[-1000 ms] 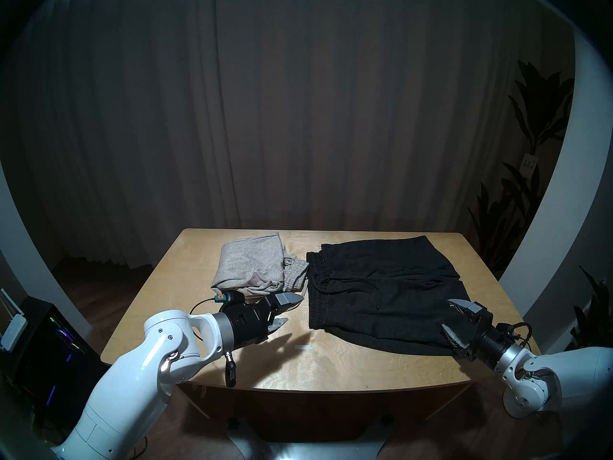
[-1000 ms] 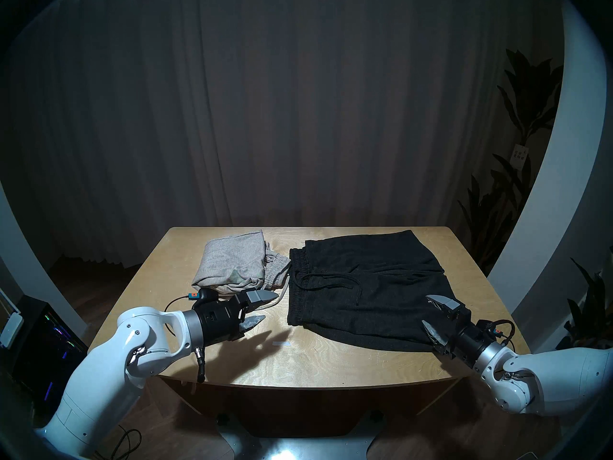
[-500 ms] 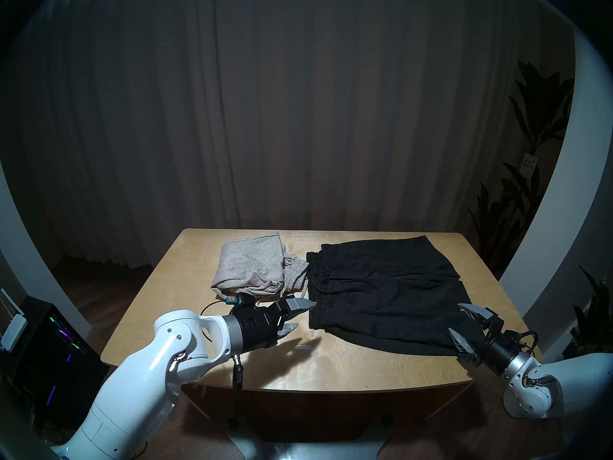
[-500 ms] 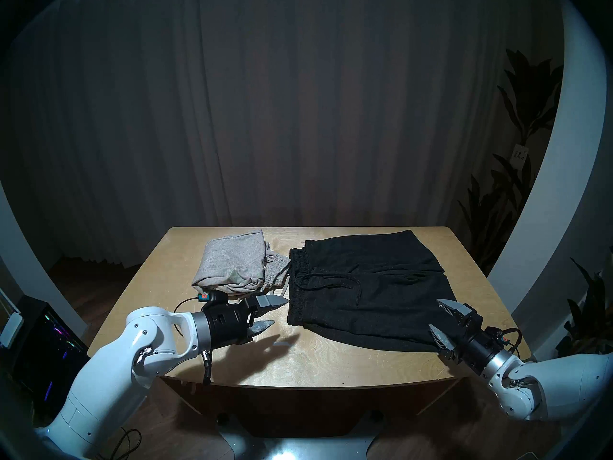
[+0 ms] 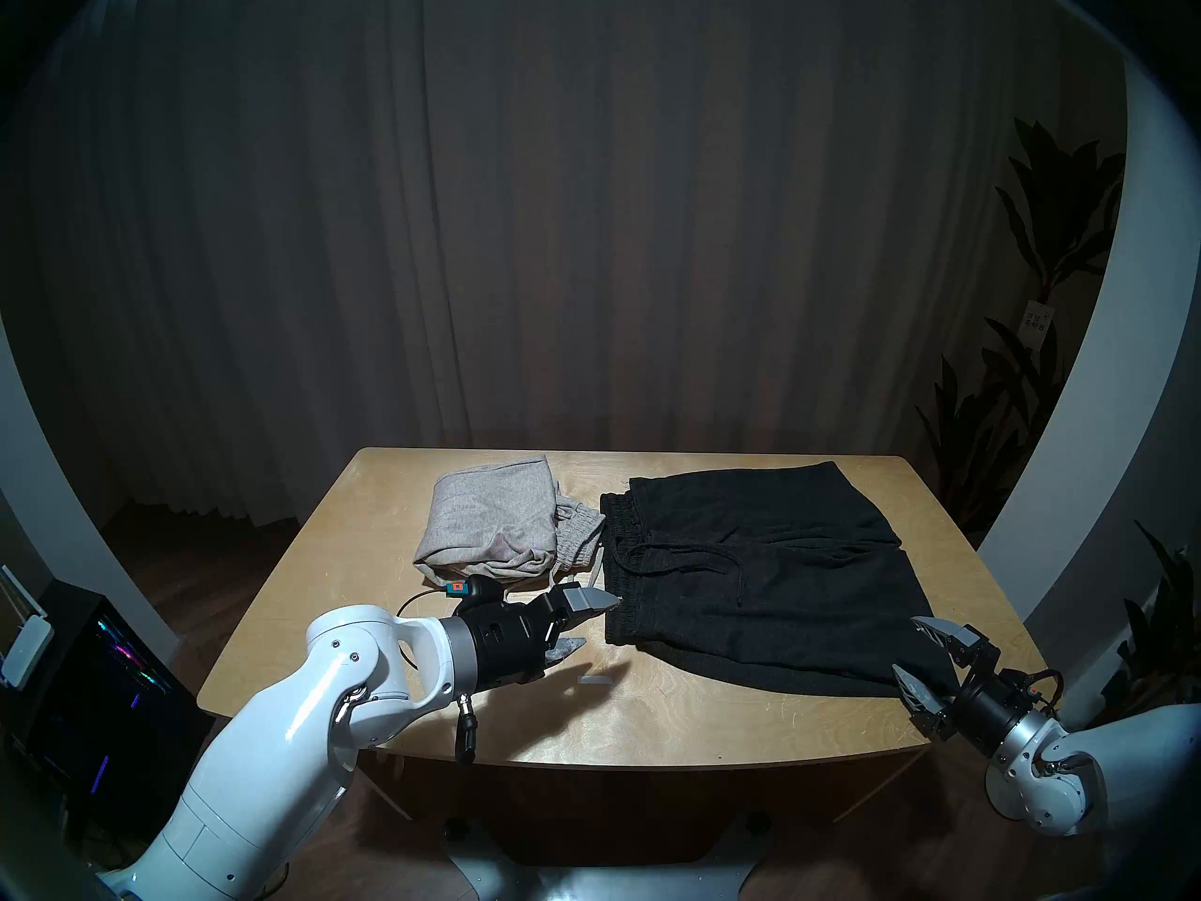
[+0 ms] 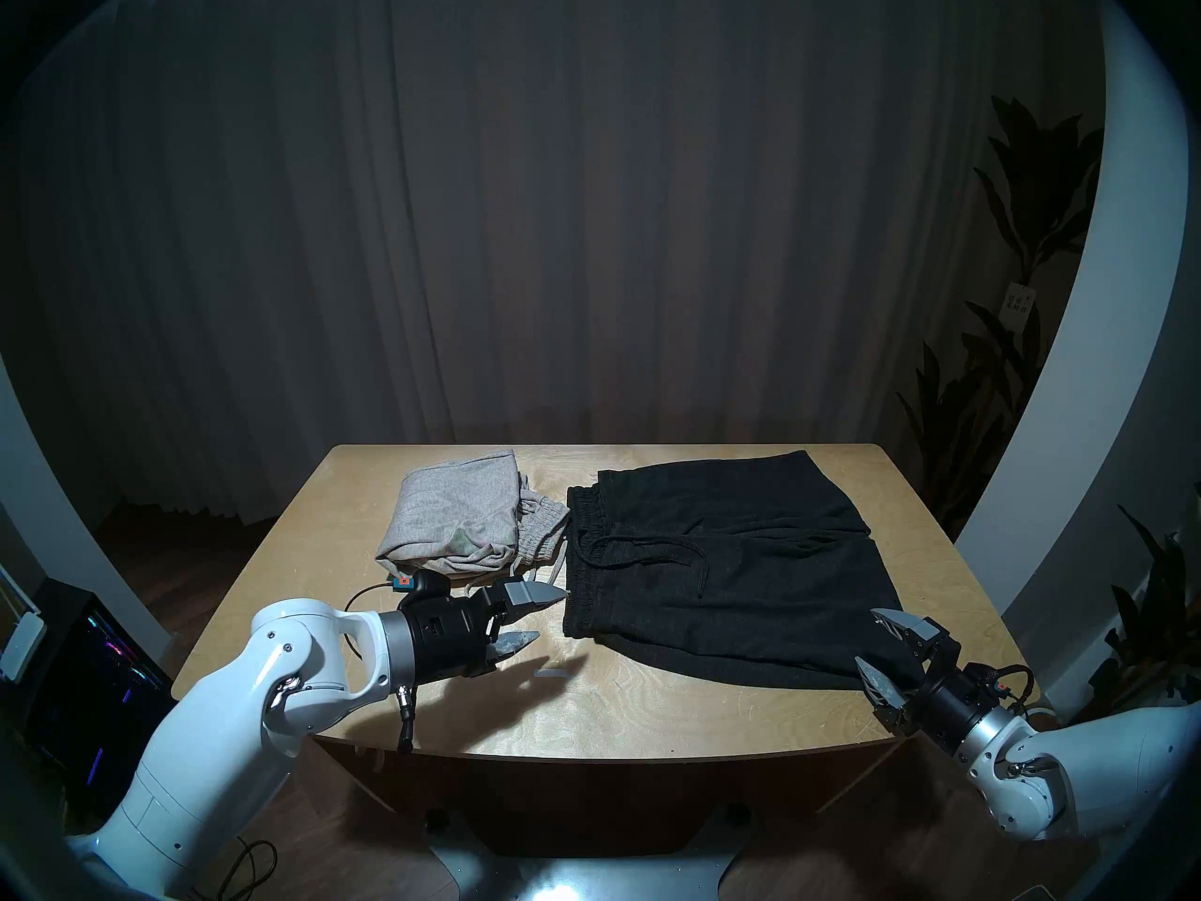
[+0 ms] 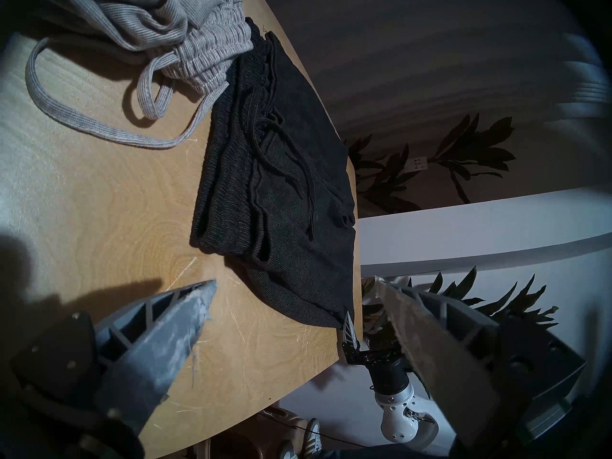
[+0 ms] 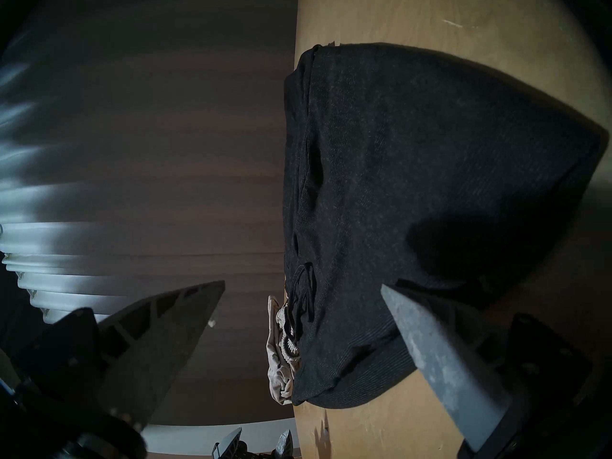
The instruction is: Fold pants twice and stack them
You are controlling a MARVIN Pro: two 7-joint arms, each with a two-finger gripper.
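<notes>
Wooden table (image 5: 650, 717), black pants (image 5: 760, 574) spread flat toward its right edge, folded grey pants (image 5: 494, 522) near the far left, left gripper (image 5: 588, 622) open by the black waistband, right gripper (image 5: 926, 656) open at the near right corner, small tag on a plant (image 5: 1034, 318) unreadable

The right gripper (image 5: 921, 654) has drawn back off the black pants (image 5: 754, 568) toward the table's (image 5: 650, 717) corner

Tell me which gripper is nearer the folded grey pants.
Left. The left gripper hovers open just in front of the grey pants, beside their cord. The right gripper is across the table at the black pants' near right corner.
</notes>
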